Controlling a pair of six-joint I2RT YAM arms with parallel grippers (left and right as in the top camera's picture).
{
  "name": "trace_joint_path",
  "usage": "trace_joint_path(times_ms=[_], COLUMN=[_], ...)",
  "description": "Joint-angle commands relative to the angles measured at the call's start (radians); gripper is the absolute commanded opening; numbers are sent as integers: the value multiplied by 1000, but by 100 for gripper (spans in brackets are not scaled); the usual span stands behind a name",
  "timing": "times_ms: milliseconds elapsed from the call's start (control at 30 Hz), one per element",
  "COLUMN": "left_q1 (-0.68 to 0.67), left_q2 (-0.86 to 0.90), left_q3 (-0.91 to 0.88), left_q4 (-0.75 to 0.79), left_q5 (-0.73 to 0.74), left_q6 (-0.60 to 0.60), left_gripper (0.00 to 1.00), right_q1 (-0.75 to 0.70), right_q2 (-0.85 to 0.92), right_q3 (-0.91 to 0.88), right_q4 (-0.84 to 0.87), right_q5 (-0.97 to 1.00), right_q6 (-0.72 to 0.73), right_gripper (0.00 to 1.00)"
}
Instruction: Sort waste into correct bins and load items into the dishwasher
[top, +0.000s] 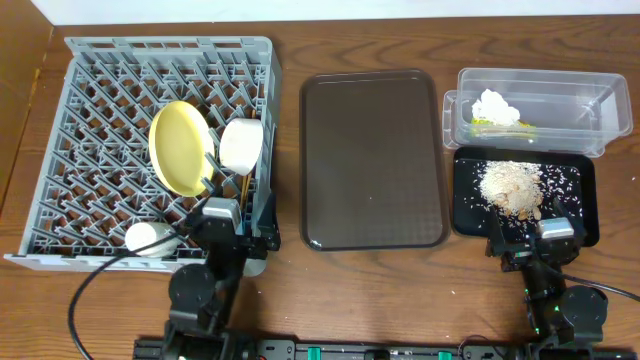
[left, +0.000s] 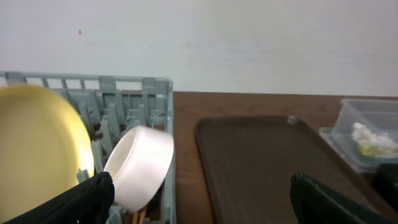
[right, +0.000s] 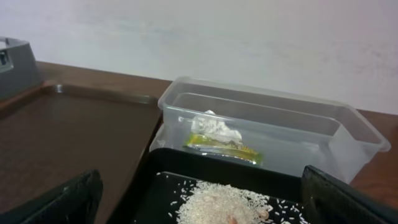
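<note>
Both pincers gape wide, empty. Left gripper at lower frame; white bowl just up-left, tipped on edge in dish rack. Right gripper faces rice.

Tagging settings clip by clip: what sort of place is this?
Probably a lab tabletop staged as kitchen cleanup: wooden table, grey dish rack, clear tub and black tray for sorting.

Brown wooden table, viewed from above. Resting directly on it, left to right: grey dish rack, dark brown serving tray, clear tub just behind black tray.
</note>
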Motion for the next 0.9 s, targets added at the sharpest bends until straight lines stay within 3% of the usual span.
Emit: trace_joint_path(times_ms=[0, 233, 867], left_q1=[6, 6, 6], left_q2=[-88, -232, -228], left_q3=[-98, -235, -267], left_q4=[47, 63, 7], left_q5=[-23, -23, -23], left_q6=[17, 17, 18], left_gripper=[91, 91, 91], right_q1=[-3, -4, -3], right_q2=[-5, -5, -5], right_q3=[-3, -3, -3], right_q4=[-1, -1, -1], right_q5=[-5, -5, -4], right_q6=[-10, -11, -10], right_gripper=[99, 99, 99])
